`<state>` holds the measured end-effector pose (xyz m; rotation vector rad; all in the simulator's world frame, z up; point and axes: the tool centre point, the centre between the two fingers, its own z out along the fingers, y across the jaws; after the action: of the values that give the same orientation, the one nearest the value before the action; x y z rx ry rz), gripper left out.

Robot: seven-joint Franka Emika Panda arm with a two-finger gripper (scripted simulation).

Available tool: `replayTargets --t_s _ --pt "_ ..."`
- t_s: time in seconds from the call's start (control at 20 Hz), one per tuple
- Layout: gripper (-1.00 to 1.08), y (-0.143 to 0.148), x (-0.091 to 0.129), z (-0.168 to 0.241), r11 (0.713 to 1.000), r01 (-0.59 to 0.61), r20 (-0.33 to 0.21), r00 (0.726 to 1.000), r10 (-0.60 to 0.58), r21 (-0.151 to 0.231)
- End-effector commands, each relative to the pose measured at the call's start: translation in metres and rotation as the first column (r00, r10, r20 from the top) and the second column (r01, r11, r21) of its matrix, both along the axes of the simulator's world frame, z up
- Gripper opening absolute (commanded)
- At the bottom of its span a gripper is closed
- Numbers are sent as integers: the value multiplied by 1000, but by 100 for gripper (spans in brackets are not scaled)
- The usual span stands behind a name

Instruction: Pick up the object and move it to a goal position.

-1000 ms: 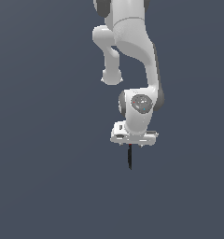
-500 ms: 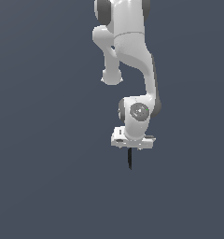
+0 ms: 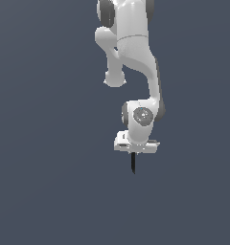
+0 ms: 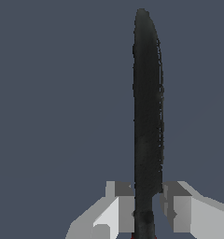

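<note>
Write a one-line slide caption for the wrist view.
Gripper closed on the knife near its handle end, black blade extending out over a plain grey background.

All I get behind the work is a flat, dark slate-blue backdrop (image 3: 45,143), matte and without any texture. It fills the exterior view from edge to edge, and I see the same plain dark slate-blue field (image 4: 53,93) in the wrist view. I cannot tell whether it is floor, wall or tabletop: I find no seam, edge or horizon. The lighting looks soft and even, with no cast shadows showing on the surface.
</note>
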<state>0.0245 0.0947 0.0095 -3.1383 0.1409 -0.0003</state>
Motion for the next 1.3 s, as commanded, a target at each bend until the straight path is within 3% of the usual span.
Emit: replayTargets --t_s 0.0,0.65,1.25 --pt "-100 0 0 -2 1000 0 0 1000 0 0" --pt "-100 -10 -8 12 1000 0 0 1000 0 0" --pt "-100 -60 -48 70 1000 0 0 1000 0 0"
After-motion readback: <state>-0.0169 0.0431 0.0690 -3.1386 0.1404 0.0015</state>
